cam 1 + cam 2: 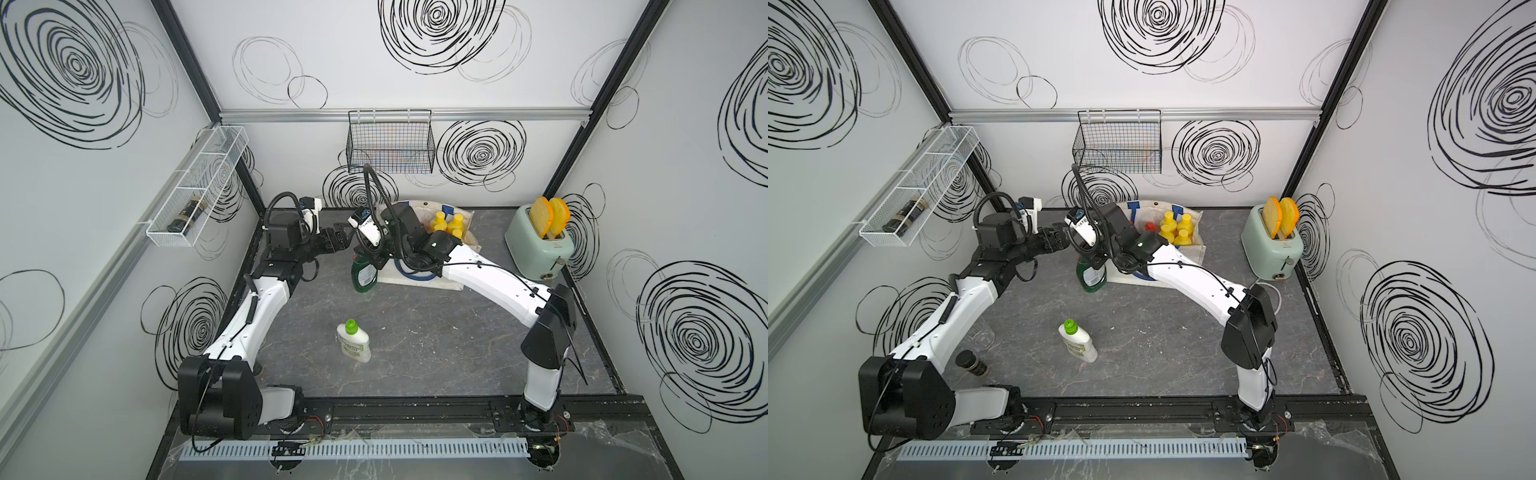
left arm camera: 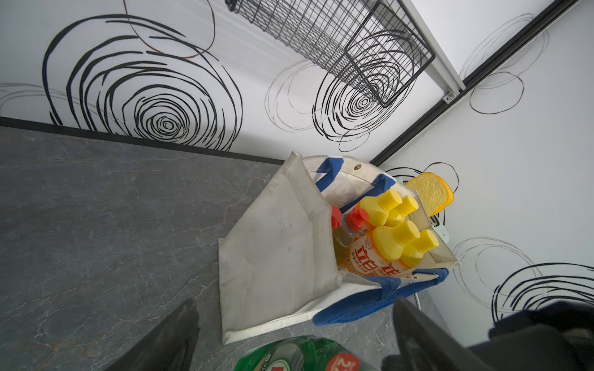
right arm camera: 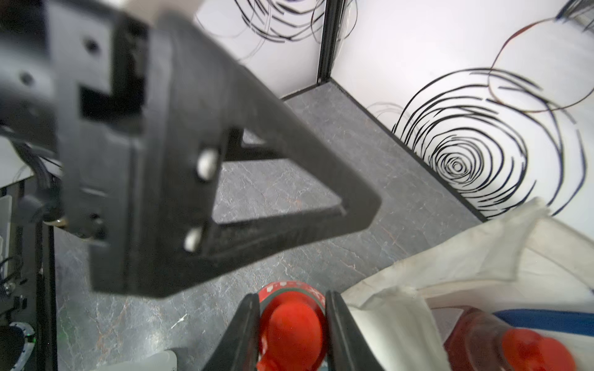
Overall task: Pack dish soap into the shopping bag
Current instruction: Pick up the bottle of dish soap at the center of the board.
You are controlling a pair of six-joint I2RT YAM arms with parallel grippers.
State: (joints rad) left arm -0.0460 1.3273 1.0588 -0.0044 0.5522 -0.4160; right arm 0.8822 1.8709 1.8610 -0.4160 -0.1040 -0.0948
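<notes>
The right gripper (image 3: 291, 308) is clamped on the red cap (image 3: 291, 327) of the dark green bottle (image 1: 364, 274), which hangs or stands just beside the shopping bag (image 2: 276, 257) at the back of the counter (image 1: 436, 340). The left gripper (image 1: 340, 237) hovers close by with its jaws spread wide and nothing in them. Four yellow bottles (image 2: 392, 237) and two red-capped bottles (image 2: 356, 218) are already in the bag, while the white bottle (image 1: 354, 340) sits well apart, nearer the front.

The bottle is probably light plastic with smooth, slippery sides, so the rigid cap looks the surest hold, though a bottle carried that way may swing. The bag's canvas wall is soft and may fold inward if bumped.

Whether the green bottle's base touches the counter cannot be told. In both top views the right arm covers its neck and the bag's near side. The left wrist view cuts off all but the bottle's shoulder, and the right wrist view shows the left gripper close up.
</notes>
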